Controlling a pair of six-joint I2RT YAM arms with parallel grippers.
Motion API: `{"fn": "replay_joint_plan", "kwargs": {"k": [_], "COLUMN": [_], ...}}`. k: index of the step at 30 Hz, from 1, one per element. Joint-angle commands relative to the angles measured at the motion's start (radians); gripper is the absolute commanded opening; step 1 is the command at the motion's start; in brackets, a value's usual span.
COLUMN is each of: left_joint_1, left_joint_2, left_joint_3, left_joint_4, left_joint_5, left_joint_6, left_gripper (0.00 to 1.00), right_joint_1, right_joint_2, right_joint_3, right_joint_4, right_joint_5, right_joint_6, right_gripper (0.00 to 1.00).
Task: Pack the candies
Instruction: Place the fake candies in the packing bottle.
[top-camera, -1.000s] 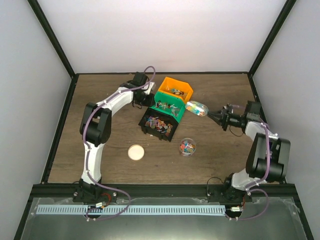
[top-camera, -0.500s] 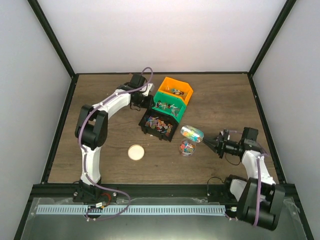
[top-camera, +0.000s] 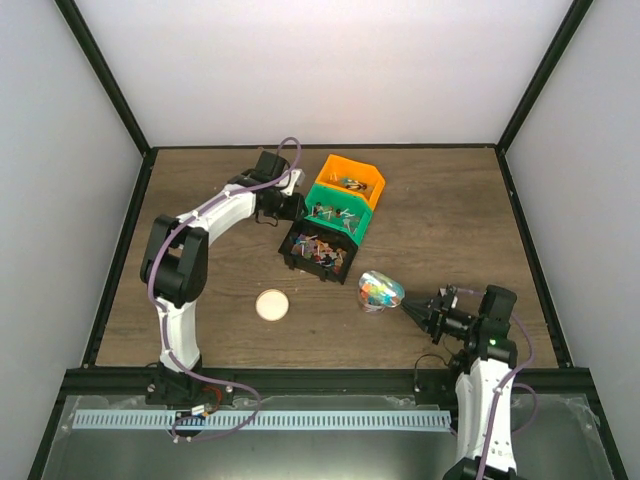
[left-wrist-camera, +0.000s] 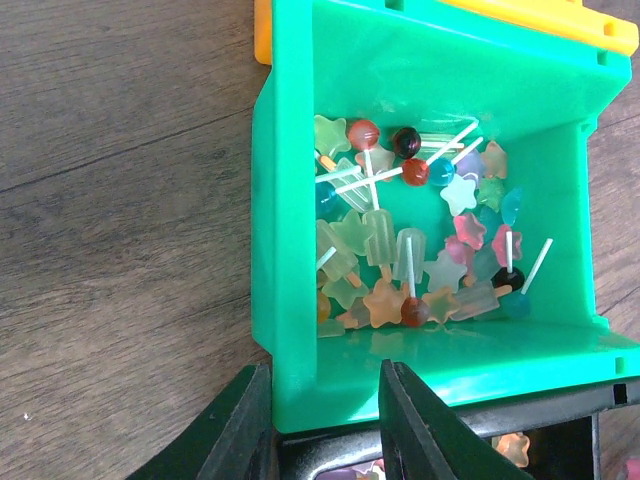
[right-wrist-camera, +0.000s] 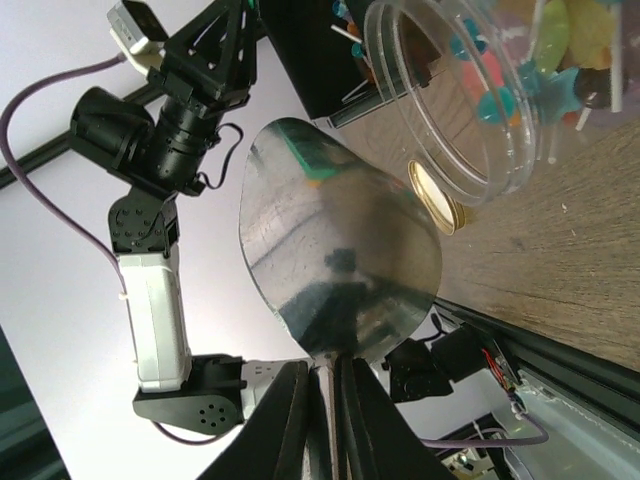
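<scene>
**Item: candy-packing station, mid-transfer**

- **Candies** (left-wrist-camera: 400, 250): star shapes, ice-lolly shapes and ball lollipops on white sticks. They are heaped in the green bin (left-wrist-camera: 290, 200). More lie in the black bin (top-camera: 290, 250) in front of it and the orange bin (top-camera: 372, 178) behind. A further lot is in the clear jar (right-wrist-camera: 400, 110), which stands on the worktop (top-camera: 450, 220) near the black bin.
- **Left gripper** (left-wrist-camera: 330, 410): its fingers sit either side of the green bin's near wall and appear pressed onto it.
- **Right gripper** (right-wrist-camera: 322, 390): its fingers are clamped on the handle of the metal scoop (right-wrist-camera: 335, 260). The bowl of the scoop hangs at the jar's mouth. In the overhead view it seems to carry coloured sweets.
- **Beige lid** (top-camera: 271, 304): flat on the worktop, well apart from the jar.

**Hazards (judged):**
- Nothing holds the jar, so a nudge from the scoop could slide or tip it.
- If the scoop empties off-centre, sweets would scatter over the worktop.
- Lollipop sticks may bridge the rim and hang outside.
- The green bin rests stacked on its neighbours, so a pull by the left fingers could shift the whole stack.

**Markings:** no brand, label or legible writing on any bin, jar, lid or scoop.
</scene>
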Motion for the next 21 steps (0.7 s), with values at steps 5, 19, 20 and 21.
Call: {"fn": "replay_joint_plan", "kwargs": {"k": [5,19,20,21], "left_joint_1": [-0.008,-0.004,-0.003,-0.002], "left_joint_2": [-0.024,-0.011,-0.012,-0.013], "left_joint_3": [-0.006,-0.005,-0.006,-0.007], "left_joint_4": [0.036,0.056,0.057,0.058], "left_joint_5": [0.046,0.078,0.079,0.079], "left_joint_6": [-0.015,-0.027,-0.028,-0.028], "left_gripper": [0.32,0.33,0.33,0.33], "right_joint_1": [-0.012,-0.011,-0.012,-0.011], "right_joint_2": [-0.053,0.233,0.264,0.295], "right_joint_3": [0.061,0.331,0.368,0.4], "right_joint_4": [-0.186,-0.585,-0.611,-0.631], "right_joint_5": [0.086,0.377,0.416,0.449], "right_joint_6": [0.019,-0.434,-0.476,-0.507], "right_gripper": [0.01,0.01,0.01,0.01]}}
